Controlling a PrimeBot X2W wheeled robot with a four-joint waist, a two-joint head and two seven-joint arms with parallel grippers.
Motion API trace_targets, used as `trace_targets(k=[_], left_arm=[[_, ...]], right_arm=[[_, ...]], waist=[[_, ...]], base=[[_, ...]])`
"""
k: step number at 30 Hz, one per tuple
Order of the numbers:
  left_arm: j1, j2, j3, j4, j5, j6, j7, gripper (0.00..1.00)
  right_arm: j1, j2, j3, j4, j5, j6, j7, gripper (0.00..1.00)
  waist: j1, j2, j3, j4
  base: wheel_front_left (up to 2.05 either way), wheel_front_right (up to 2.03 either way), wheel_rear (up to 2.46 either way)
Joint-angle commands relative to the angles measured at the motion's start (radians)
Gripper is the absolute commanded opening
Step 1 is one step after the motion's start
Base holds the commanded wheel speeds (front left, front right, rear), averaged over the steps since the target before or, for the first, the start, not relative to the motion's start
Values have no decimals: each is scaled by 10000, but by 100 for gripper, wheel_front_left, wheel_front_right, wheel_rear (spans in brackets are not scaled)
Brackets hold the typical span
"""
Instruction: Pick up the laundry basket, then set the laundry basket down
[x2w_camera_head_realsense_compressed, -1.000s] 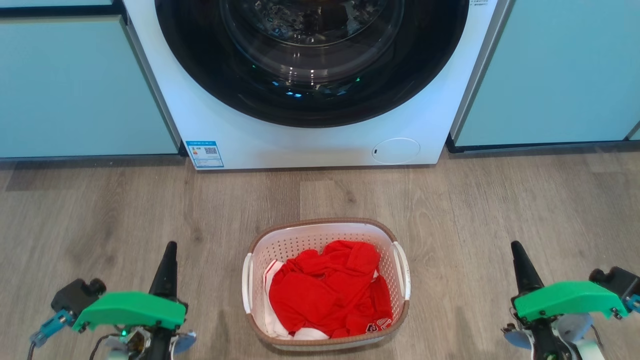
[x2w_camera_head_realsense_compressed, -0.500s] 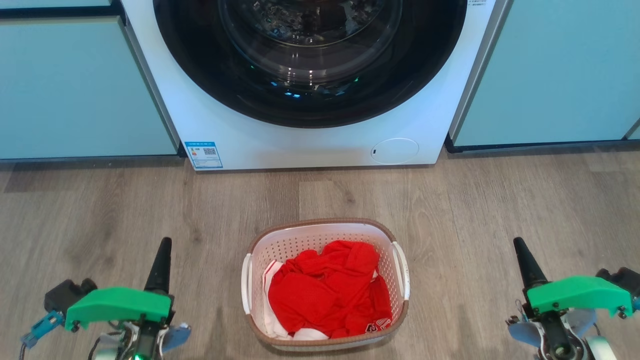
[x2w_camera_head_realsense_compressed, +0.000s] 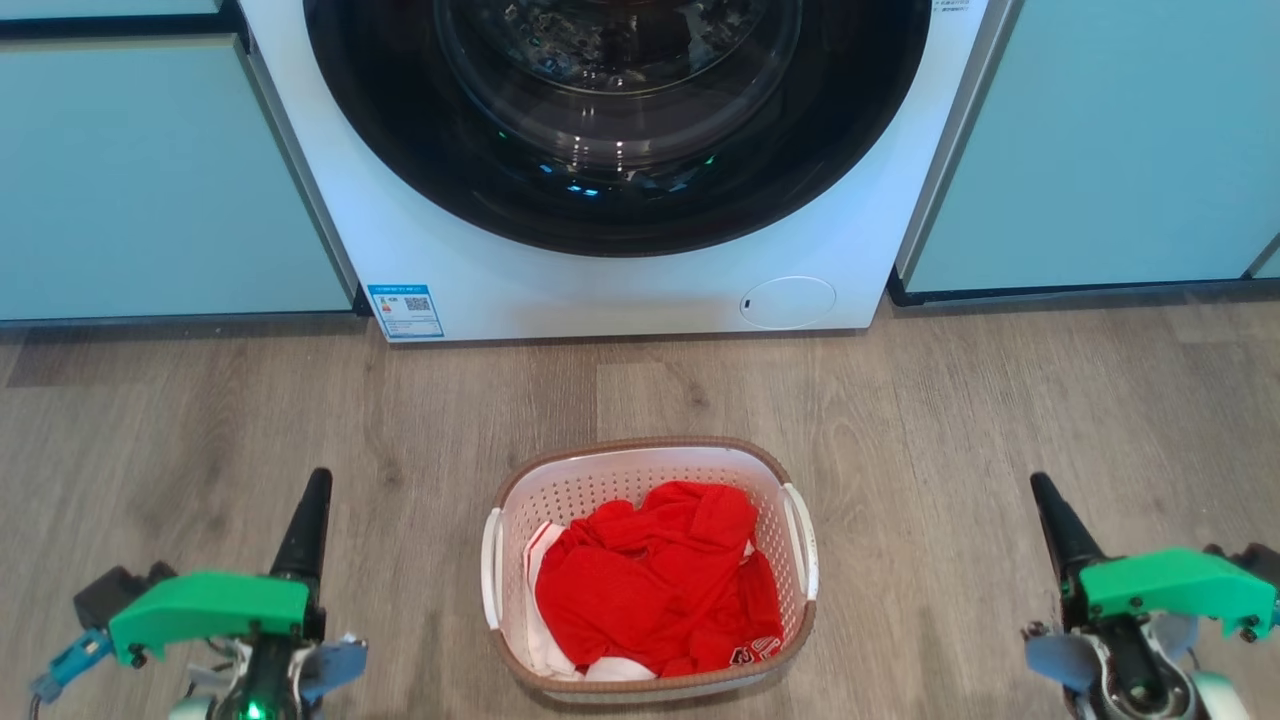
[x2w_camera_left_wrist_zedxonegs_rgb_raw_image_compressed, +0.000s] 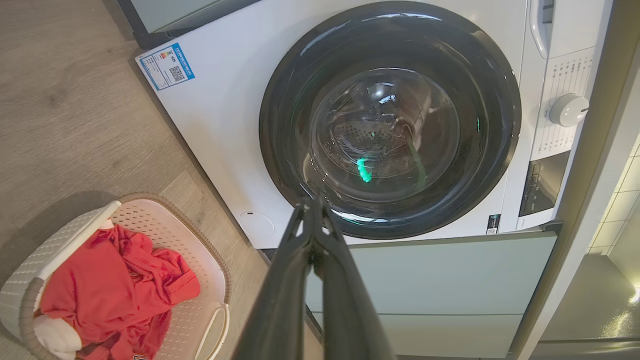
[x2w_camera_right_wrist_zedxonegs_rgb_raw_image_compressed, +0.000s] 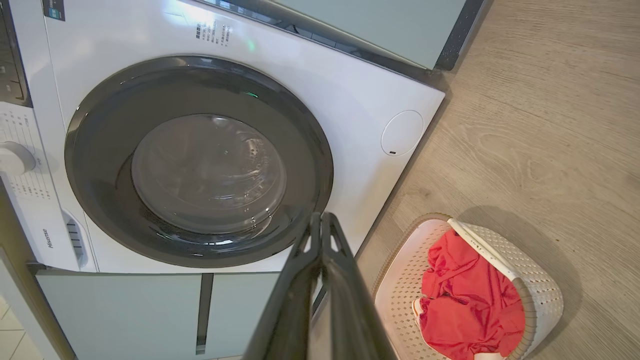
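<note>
The laundry basket (x2w_camera_head_realsense_compressed: 620, 480) is sitting upright on the wooden floor (x2w_camera_head_realsense_compressed: 300, 400), mouth facing straight up, square in front of the washing machine (x2w_camera_head_realsense_compressed: 620, 290) with a strip of bare boards between them. Its two white handles are lying on the side walls, one (x2w_camera_head_realsense_compressed: 492, 565) facing the robot's left, the other (x2w_camera_head_realsense_compressed: 805, 540) facing the right. The brown-rimmed ends are pointing toward the washer and back toward the robot. From the head view the footprint is looking close to square, so the long axis is hard to call. A crumpled red garment (x2w_camera_head_realsense_compressed: 650, 580) is filling most of the inside, with a bit of white cloth (x2w_camera_head_realsense_compressed: 545, 640) peeking out underneath at the near left.

The left claw (x2w_camera_head_realsense_compressed: 316, 485) is hanging off to the basket's left, fingers clenched tight into a single dark point, gripping nothing. The right claw (x2w_camera_head_realsense_compressed: 1042, 487) is doing the same on the far side, pinched together and empty. Both are aiming toward the washer and pale green cabinets (x2w_camera_head_realsense_compressed: 150, 170), and both are well apart from the handles.

In the left wrist view the pressed fingers (x2w_camera_left_wrist_zedxonegs_rgb_raw_image_compressed: 312, 205) are lining up against the round glass door, the basket (x2w_camera_left_wrist_zedxonegs_rgb_raw_image_compressed: 165, 220) low to the left. In the right wrist view the right claw (x2w_camera_right_wrist_zedxonegs_rgb_raw_image_compressed: 321, 217) is pointing at the washer, the basket (x2w_camera_right_wrist_zedxonegs_rgb_raw_image_compressed: 540, 280) low to the right.
</note>
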Motion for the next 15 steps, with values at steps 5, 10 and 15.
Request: trace_targets(k=[5, 10, 15], left_arm=[[-705, 156, 514, -199, -759, -155, 223, 0], [-767, 152, 645, -154, -1298, -208, 374, 0], [-830, 147, 777, -110, -1836, -260, 527, 0]], right_arm=[[-629, -158, -20, -281, 789, 61, 227, 0], [-673, -155, -110, -253, 1336, 64, 378, 0], [-718, -152, -200, -226, 1882, 67, 530, 0]], waist=[[0, 0, -5, -15], [0, 0, -9, -27], [0, 0, -13, -40]], base=[[0, 0, 0], [0, 0, 0], [0, 0, 0]])
